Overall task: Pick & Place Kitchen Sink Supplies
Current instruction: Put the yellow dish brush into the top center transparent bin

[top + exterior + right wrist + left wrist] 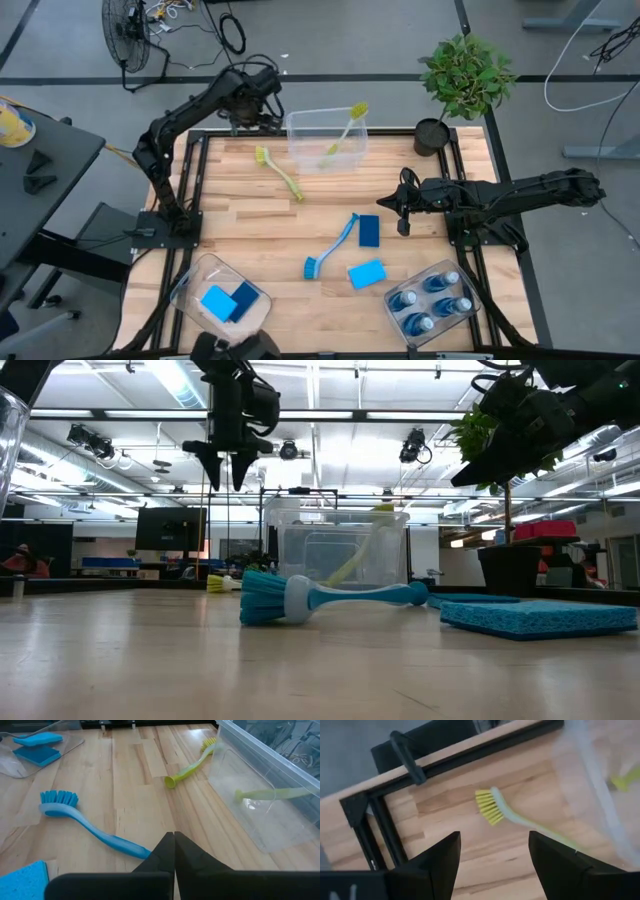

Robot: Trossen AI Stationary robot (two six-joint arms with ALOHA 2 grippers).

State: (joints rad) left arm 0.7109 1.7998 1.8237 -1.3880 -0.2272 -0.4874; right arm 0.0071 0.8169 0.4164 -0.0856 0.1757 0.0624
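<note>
left end effector open, empty, hovering above yellow-green brush lying on bench just beside clear bin; right end effector closed, empty; blue brush just ahead of it

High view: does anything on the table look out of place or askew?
Mild only: one yellow-green brush, the blue brush and two sponges lie loose on the wood, outside the bins. No spills or damage.
</note>
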